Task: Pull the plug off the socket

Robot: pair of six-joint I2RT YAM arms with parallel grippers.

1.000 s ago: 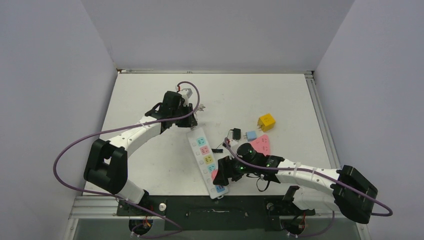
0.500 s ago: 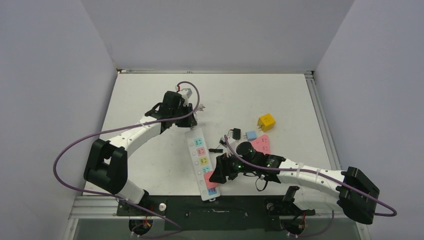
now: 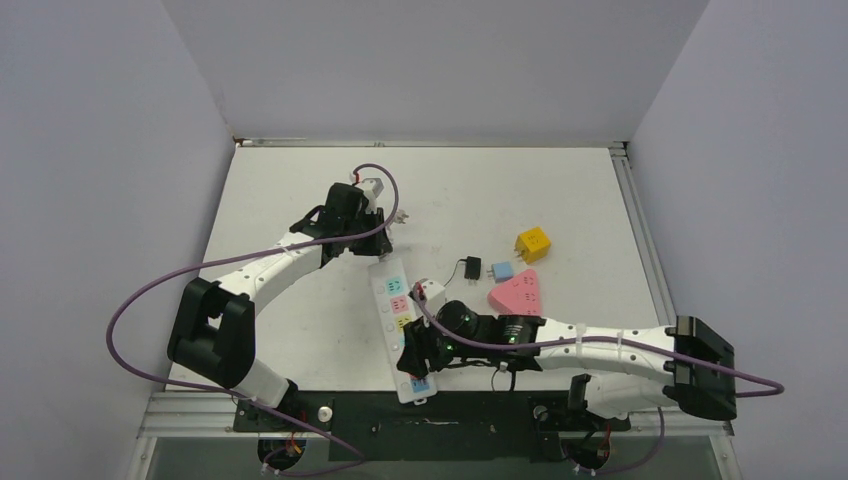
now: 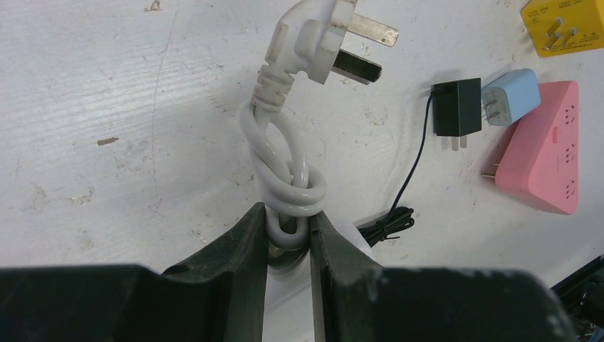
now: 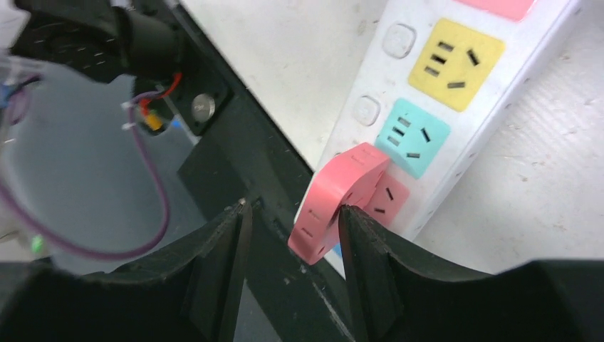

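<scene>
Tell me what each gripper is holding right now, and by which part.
Left gripper pinches the white cord at its knot. Right gripper only straddles the pink plug; a gap shows, nothing gripped.

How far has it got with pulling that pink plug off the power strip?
Done: the left tool is clamped on the white cord, apparently to anchor the power strip. In hand: the right tool straddles the pink plug with a gap showing beside it, so it is not gripping yet. Left: the plug still sits on the strip's near end, looking tilted; it has to be squeezed and pulled free.
</scene>
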